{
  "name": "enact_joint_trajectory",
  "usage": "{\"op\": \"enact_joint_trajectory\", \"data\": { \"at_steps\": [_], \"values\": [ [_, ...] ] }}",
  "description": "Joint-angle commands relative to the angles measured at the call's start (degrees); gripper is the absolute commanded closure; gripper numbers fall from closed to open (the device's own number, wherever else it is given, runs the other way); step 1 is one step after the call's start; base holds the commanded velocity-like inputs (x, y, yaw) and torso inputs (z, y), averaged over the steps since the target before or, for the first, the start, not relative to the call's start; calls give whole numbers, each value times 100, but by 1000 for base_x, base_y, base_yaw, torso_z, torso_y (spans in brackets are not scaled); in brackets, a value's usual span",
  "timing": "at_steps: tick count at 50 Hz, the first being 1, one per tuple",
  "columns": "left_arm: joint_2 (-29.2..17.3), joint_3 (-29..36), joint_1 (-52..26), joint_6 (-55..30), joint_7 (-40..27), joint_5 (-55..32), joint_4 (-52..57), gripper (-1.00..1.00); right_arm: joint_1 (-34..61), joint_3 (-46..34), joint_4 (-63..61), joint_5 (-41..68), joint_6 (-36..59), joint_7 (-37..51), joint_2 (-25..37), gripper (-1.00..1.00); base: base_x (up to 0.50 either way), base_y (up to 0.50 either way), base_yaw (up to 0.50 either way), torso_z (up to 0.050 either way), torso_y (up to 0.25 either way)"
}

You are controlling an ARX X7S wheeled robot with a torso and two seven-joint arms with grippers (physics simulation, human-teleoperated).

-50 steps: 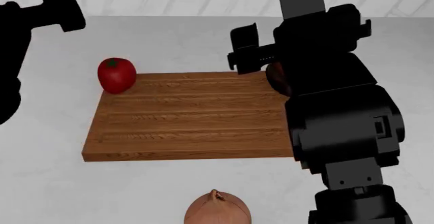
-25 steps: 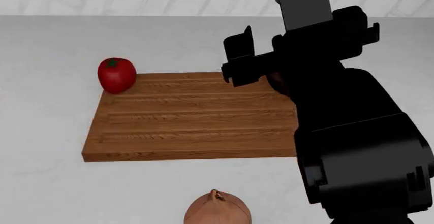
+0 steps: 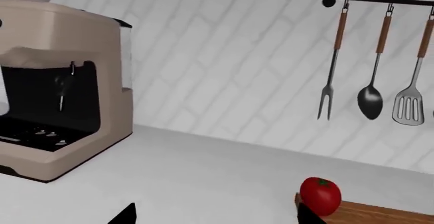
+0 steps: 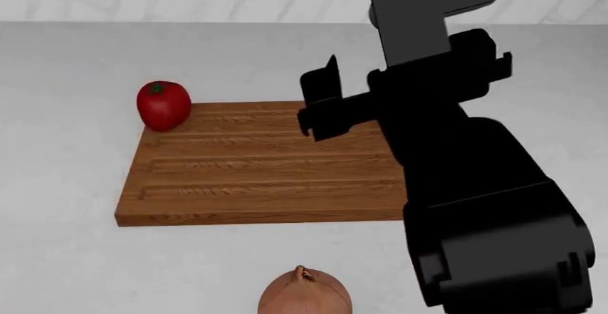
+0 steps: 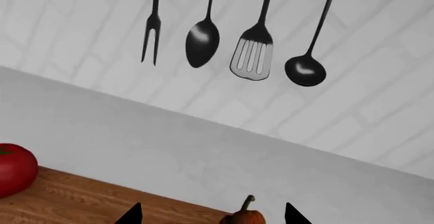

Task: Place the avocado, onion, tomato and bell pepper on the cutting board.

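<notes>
The tomato [image 4: 164,104] is sitting at the far left corner of the cutting board [image 4: 256,164], touching its edge; whether it is resting on the wood or just beside it cannot be told from the head view, though the left wrist view is showing the tomato [image 3: 320,195] at the board's corner [image 3: 366,215]. The left gripper is no longer appearing in the head view, where its dark arm stood at the left edge a second ago; only two dark tips are showing in its own wrist view, so its opening cannot be told. The onion [image 4: 304,292] is lying on the white counter [image 4: 76,257] in front of the board, unmoved and well apart from both arms.

Further right, the right arm [image 4: 456,171] has been rising and swinging leftward over the board's right end during the last second, now hiding the reddish object that was visible there earlier. The right gripper [image 5: 211,215] is standing with its fingertips [image 5: 132,215] spread apart, and the bell pepper [image 5: 244,217] is sitting between them with its curved stem up; no contact is visible. This is suggesting a release on the board's far right, leaving the onion and the unseen avocado to fetch.
</notes>
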Motion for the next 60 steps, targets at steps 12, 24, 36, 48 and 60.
{"op": "enact_joint_trajectory", "data": {
  "at_steps": [12,24,36,48,60],
  "values": [
    [-110,398,446,722,-367,418,-94,-100,-77,-54,106,88,-168,-1,-50,-100,0,0,0,0,0],
    [-110,493,561,992,671,-493,-954,-100,-112,-65,132,118,-230,25,-46,-100,0,0,0,0,0],
    [-65,640,732,1112,1153,-716,-1117,-100,-403,8,-406,175,-36,182,11,-100,0,0,0,0,0],
    [148,465,568,853,1115,-797,-1093,-100,-1277,657,-2133,468,446,388,161,-100,0,0,0,0,0],
    [494,333,440,711,1310,-1128,-1277,-100,-1498,561,-2108,487,247,388,134,-100,0,0,0,0,0]
  ]
}}
